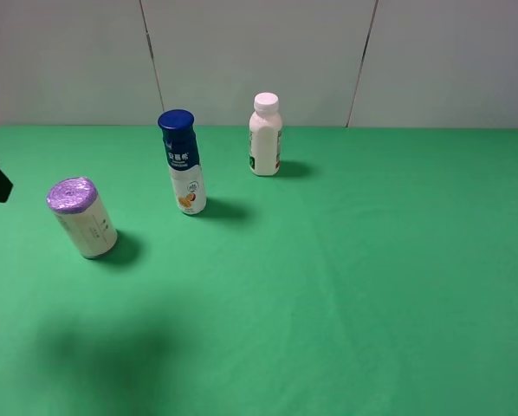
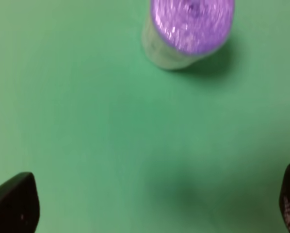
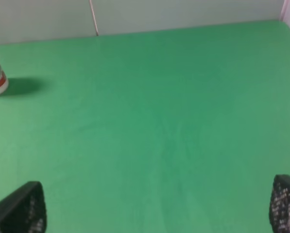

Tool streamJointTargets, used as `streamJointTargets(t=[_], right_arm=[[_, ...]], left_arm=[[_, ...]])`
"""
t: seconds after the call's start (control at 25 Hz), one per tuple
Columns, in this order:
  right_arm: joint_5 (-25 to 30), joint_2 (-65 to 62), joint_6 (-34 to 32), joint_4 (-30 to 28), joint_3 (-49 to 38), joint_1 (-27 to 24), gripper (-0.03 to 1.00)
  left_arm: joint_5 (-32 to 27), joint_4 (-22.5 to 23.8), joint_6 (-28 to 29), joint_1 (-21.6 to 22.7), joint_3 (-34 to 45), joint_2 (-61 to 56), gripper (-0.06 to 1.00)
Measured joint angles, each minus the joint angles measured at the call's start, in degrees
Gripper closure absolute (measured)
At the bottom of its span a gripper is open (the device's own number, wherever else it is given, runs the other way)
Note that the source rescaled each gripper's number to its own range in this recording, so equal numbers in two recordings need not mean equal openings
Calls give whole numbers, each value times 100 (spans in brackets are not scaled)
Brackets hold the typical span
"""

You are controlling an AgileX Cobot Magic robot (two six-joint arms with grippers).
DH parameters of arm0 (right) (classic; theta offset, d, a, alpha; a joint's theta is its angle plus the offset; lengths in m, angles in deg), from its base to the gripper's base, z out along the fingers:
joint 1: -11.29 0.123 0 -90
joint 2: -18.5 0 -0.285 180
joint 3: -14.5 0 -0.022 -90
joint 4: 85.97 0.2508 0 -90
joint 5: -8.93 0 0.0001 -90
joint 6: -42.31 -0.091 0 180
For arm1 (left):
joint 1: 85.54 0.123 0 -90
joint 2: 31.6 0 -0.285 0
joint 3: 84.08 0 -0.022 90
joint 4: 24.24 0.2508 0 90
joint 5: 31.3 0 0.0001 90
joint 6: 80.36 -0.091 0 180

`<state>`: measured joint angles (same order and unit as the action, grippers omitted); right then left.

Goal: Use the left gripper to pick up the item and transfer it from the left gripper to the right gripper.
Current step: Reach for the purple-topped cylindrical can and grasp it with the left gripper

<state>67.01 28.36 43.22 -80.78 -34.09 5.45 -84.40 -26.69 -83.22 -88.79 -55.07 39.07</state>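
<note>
Find the item (image 1: 81, 217) upright on the worktop (image 1: 346, 286), ahead of the released, empty left claw (image 2: 152, 206) and apart from it. Advance to straddle the cream wrapper below the crinkly purple end. Centre before clenching, gently, to avoid tipping. Ready the right claw (image 3: 154, 206), likewise released and empty, for the handover.

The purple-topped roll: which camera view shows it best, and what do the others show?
The exterior high view: the roll appears whole and sharp, purple top and cream side. The left wrist view shows the roll blurred and cut off at the frame's edge, mostly its purple end. The right wrist view misses it.
</note>
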Motion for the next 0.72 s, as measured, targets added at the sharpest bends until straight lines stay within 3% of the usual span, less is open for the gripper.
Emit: streamJointTargets(t=[0.72], right_arm=[[0, 0, 0, 0, 0, 0, -3]], left_arm=[[1156, 308, 68, -830, -668, 2916, -6]])
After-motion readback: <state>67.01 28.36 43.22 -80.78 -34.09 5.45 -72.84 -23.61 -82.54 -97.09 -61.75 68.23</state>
